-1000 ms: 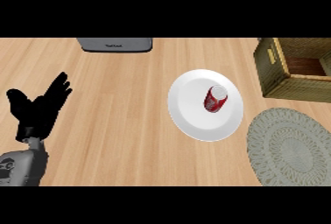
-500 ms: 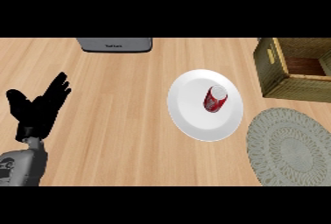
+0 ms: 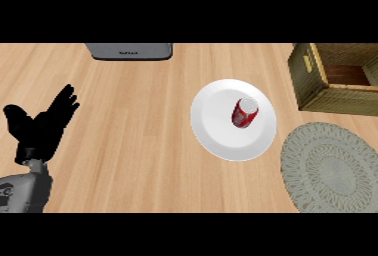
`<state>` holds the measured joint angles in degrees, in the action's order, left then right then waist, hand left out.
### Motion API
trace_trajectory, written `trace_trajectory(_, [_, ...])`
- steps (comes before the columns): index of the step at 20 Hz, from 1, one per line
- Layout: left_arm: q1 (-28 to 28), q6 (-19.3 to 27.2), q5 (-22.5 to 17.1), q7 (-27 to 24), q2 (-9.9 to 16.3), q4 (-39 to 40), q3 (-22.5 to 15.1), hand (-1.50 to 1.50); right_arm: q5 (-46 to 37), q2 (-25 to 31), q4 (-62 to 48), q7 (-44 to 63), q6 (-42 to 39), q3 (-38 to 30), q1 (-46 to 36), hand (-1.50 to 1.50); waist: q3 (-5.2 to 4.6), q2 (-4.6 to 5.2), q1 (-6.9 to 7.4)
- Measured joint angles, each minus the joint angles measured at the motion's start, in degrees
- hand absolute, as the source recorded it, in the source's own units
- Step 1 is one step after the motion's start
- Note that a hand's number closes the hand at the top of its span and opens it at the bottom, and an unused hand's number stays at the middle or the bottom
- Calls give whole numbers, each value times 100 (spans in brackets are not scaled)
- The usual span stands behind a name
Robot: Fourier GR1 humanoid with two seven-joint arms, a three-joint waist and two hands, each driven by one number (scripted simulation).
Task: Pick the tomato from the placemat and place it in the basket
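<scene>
- Left hand [image 3: 40,131]: black, on a grey forearm, at the left side of the head view. It rests open with the fingers straight and slightly spread, pointing up and to the right, thumb apart. It holds nothing and touches no object.
- Right hand: does not show in the head view.
- Round grey-green woven placemat [image 3: 330,167]: lies flat at the lower right on the light wooden counter [image 3: 140,100], partly cut by the view's right edge.
- Tomato: cannot be located; no tomato shows on the placemat or anywhere else in the view.
- Square woven olive-brown basket [image 3: 314,75]: stands at the upper right, above the placemat. Its interior shows a reddish-brown bottom.
- Round white plate [image 3: 221,135]: lies between the hand and the placemat, just left of both placemat and basket.
- Red drink can with a silver top [image 3: 244,112]: stands upright on the plate.
- Dark grey flat object [image 3: 129,51]: sits at the top edge, well apart from the hand.
</scene>
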<state>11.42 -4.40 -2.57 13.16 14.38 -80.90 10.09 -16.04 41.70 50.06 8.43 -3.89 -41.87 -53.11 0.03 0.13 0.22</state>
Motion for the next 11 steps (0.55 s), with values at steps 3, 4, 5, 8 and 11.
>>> trace_trajectory(3, [-28, 12, 26, 27, -27, -68, -38, 0, 327, 583, -462, -101, -414, -371, 150, -150, 3, 5, 1])
trace_trajectory(4, [12, -22, -15, 62, 13, -48, 1, 0, 442, 742, -616, -160, -605, -476, 242, -150, 3, 5, -7])
trace_trajectory(5, [18, 16, 13, 87, -19, -86, -28, 0, 538, 958, -791, -167, -816, -564, 289, -150, 5, 6, -7])
trace_trajectory(8, [43, 19, 23, 3, -19, 7, -1, 0, 715, 1496, -1328, -519, -1489, -744, 628, -150, 8, 21, -10])
trace_trajectory(11, [30, 28, 16, -5, -44, 0, 1, 0, 830, 1999, -1860, -915, -2114, -882, 966, -150, 14, 31, 8])
